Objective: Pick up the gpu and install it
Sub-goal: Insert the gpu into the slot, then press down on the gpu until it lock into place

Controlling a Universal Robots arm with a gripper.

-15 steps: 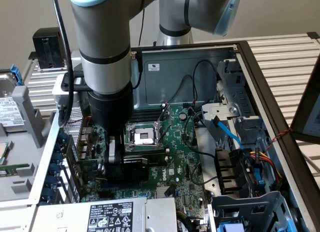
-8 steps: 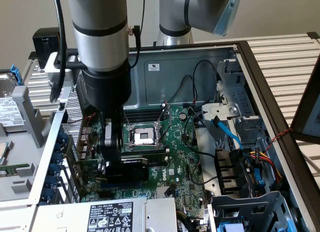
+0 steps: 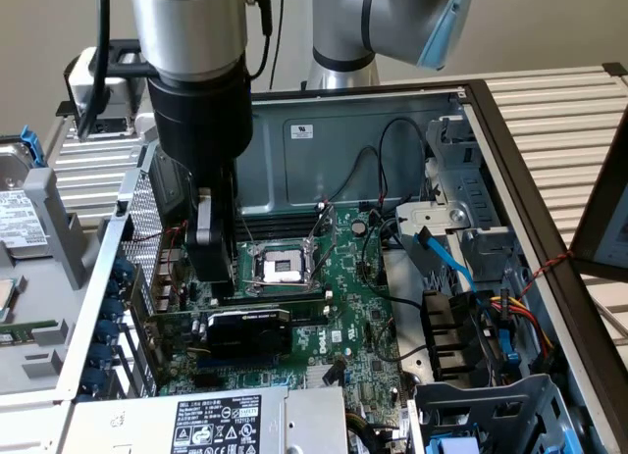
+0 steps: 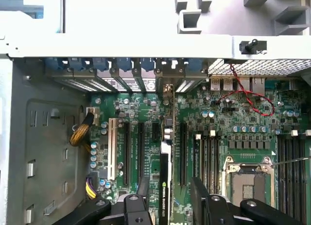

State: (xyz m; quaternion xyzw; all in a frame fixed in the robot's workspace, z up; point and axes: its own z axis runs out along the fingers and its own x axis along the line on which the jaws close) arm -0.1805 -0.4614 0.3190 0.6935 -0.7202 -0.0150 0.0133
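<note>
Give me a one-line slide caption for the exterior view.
Open end effector poised above the gpu, which stands in a slot on the green motherboard inside the opened computer case.

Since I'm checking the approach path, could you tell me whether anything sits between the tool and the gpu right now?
Nothing visible does. In the wrist view the open tool straddles the gpu, which stands on edge in the motherboard among its expansion slots. In the exterior view the gpu lies just below the tool, unobstructed.
</note>
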